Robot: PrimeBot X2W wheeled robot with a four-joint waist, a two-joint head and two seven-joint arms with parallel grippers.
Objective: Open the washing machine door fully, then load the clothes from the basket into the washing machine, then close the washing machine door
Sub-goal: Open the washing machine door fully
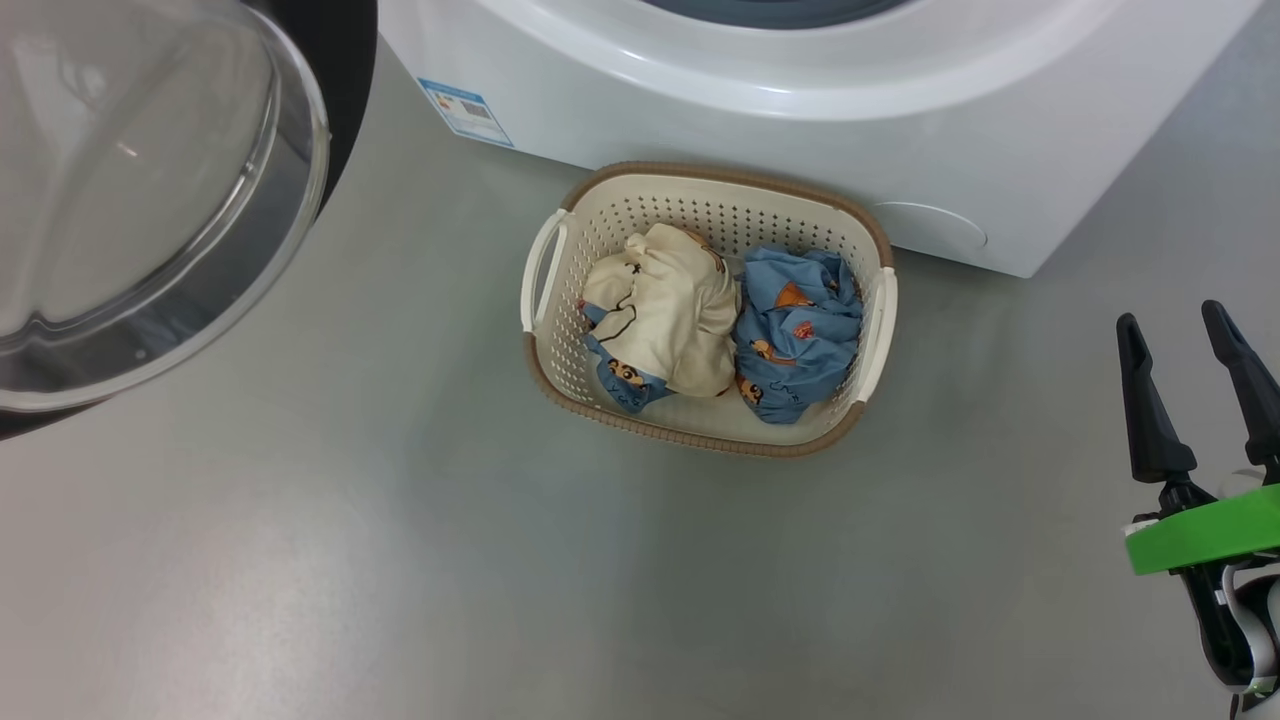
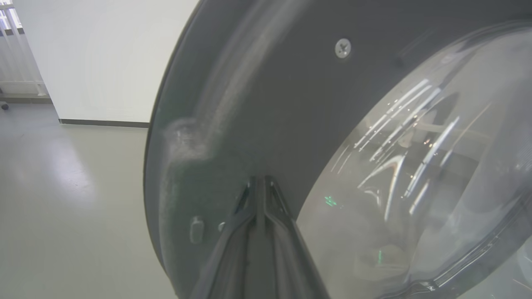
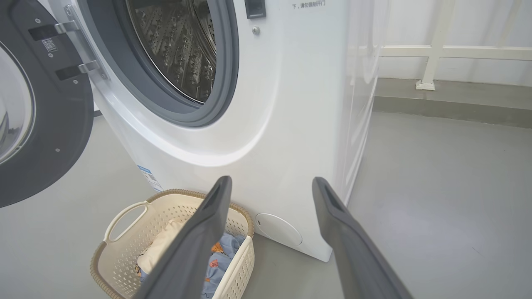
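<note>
The washing machine door point(image 1: 150, 200) stands swung open at the upper left, black frame around a clear glass bowl, and shows again as the door point(image 3: 41, 124) on its hinges. My left gripper point(image 2: 259, 182) is shut, its tips pressed against the door's dark inner frame point(image 2: 270, 104) beside the glass. The white washing machine point(image 1: 800, 100) has its steel drum point(image 3: 178, 41) exposed. The cream basket point(image 1: 860, 230) sits on the floor before it, holding the clothes: a cream garment point(image 1: 665, 310) and a blue one point(image 1: 800, 335). My right gripper point(image 1: 1190, 330) hangs open to the basket's right, empty.
Grey floor point(image 1: 400, 560) spreads all around the basket. A white wall point(image 2: 104, 54) stands beyond the door. A pale railing point(image 3: 436, 54) and a raised kerb run behind the machine's right side. A round white cap point(image 3: 278, 228) sits low on the machine front.
</note>
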